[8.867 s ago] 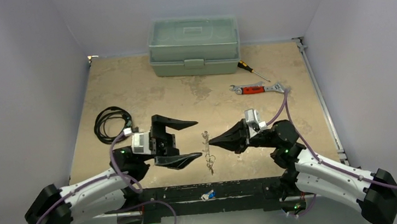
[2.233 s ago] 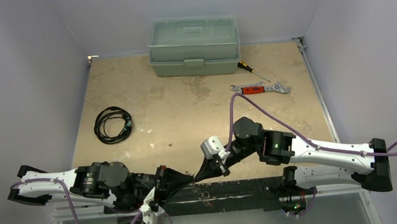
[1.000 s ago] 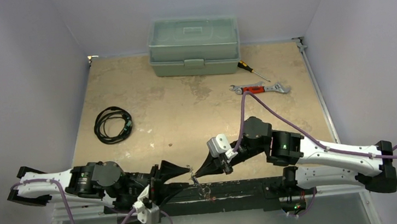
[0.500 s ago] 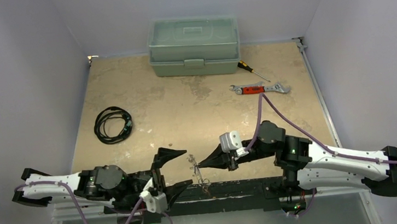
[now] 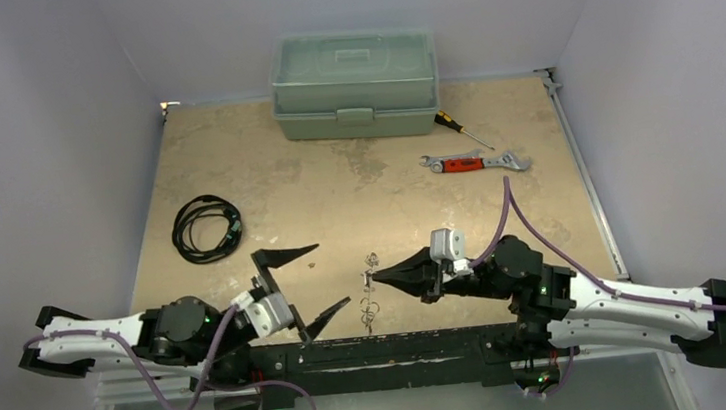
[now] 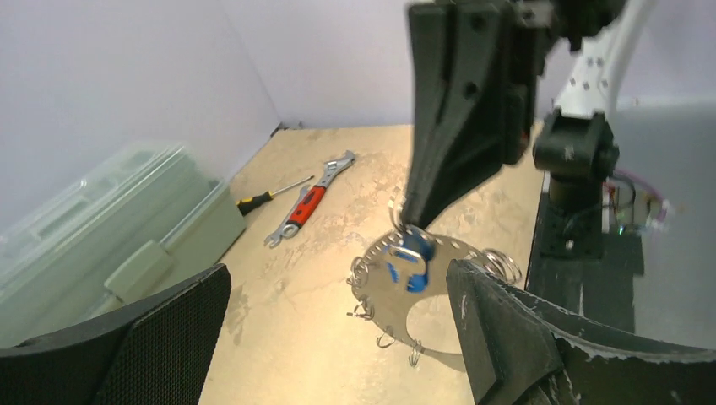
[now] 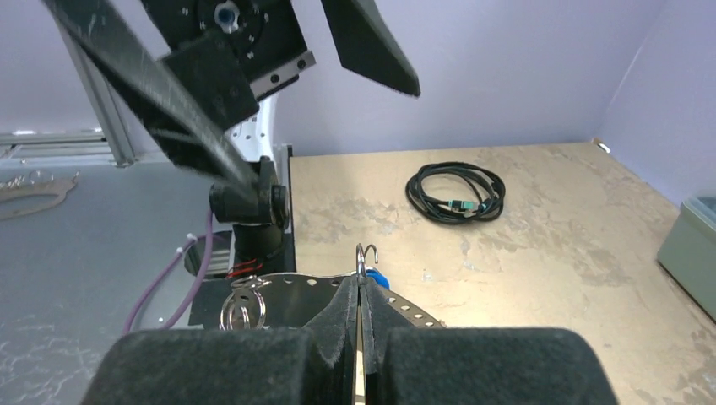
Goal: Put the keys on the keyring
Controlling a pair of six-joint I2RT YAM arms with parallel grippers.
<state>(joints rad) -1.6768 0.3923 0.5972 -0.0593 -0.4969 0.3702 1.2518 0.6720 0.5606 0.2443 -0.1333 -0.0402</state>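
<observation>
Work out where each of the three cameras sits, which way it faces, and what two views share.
Top external: high behind the arms, looking down on the table; both arms show, left tool open, right tool shut on the keyring.
Left wrist: on the left arm, facing the right tool and keyring; own fingers frame the view.
Right wrist: on the right arm, facing the left tool and cable; own shut fingers show.
Shared: both wrist views show the keyring.
</observation>
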